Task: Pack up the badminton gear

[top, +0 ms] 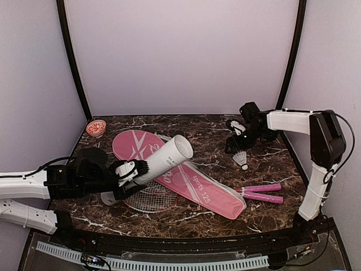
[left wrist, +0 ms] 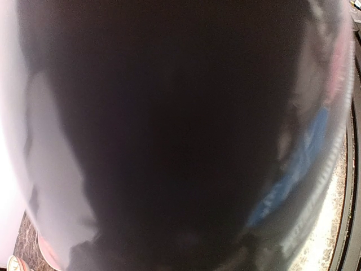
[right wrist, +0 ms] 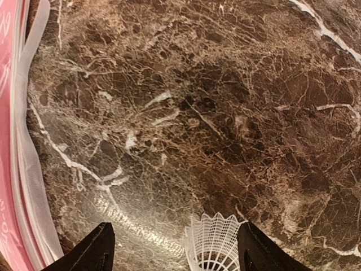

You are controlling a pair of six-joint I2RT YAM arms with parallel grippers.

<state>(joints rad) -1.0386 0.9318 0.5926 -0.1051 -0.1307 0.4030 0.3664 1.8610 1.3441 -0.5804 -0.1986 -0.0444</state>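
My left gripper [top: 134, 172] is shut on the long white tube [top: 164, 160] and holds it tilted above the pink bag [top: 194, 183], open end up and to the right. The tube fills the left wrist view [left wrist: 169, 130] as a dark blur and hides the fingers. My right gripper [top: 231, 145] hangs open over the back right of the table. In the right wrist view [right wrist: 176, 226] a white shuttlecock [right wrist: 214, 240] sits between the spread fingers, next to the right finger. The shuttlecock [top: 241, 160] lies on the table. A racket head [top: 148, 199] shows under the bag. Two pink handles [top: 262, 193] stick out at the right.
A red bowl [top: 96, 127] lies at the back left corner. The tube's lower end shows beside my left arm. The bag's edge [right wrist: 14, 141] shows at the left of the right wrist view. The table is dark brown marble [right wrist: 197, 101] with walls on three sides.
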